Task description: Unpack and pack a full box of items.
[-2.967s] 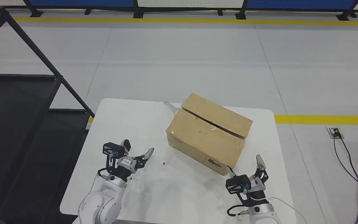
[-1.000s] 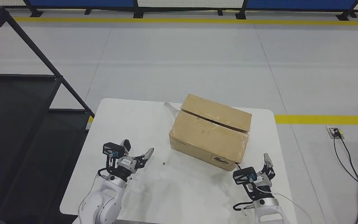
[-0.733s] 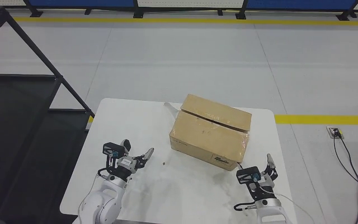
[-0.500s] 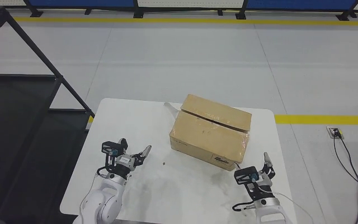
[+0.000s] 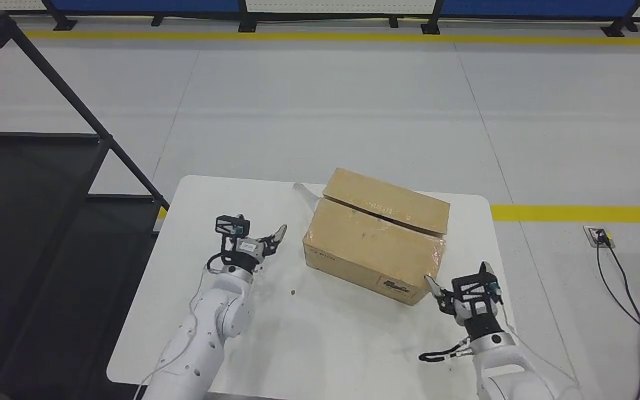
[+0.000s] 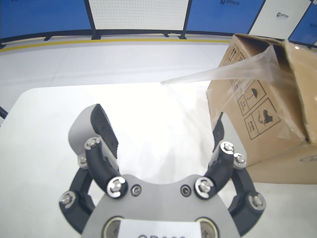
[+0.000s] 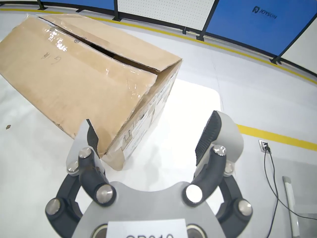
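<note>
A white round-cornered table (image 5: 330,330) stands on a pale grey floor crossed by a yellow line (image 5: 565,212), with blue and white panels (image 6: 138,3) behind. The cardboard box (image 5: 375,235) sits askew on the table's far right part. Its top flaps are down with a dark gap along the seam, and a strip of clear tape (image 6: 213,74) juts off one end. The left gripper (image 6: 158,120) is spread wide near that end. The right gripper (image 7: 151,122), also spread, is just beside the box's near right corner.
</note>
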`<action>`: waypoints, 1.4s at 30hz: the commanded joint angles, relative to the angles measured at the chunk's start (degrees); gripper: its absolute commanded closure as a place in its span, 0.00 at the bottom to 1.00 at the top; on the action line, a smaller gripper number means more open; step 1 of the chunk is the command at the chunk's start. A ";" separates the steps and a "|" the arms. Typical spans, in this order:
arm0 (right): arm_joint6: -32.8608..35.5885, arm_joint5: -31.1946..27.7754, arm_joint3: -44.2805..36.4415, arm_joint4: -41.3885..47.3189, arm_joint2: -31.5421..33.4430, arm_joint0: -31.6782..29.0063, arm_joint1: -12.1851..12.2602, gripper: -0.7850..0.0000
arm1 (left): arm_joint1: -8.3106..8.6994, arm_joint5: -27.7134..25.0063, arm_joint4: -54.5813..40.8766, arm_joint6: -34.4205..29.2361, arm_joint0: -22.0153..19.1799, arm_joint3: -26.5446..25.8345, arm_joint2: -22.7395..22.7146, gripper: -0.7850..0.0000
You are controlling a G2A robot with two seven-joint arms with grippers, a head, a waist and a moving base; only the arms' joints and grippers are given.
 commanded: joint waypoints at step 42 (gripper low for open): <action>11.56 -10.59 42.63 75.61 3.41 33.24 -2.16 0.00 | -2.21 -2.54 -0.24 12.36 0.60 8.10 -1.06 0.00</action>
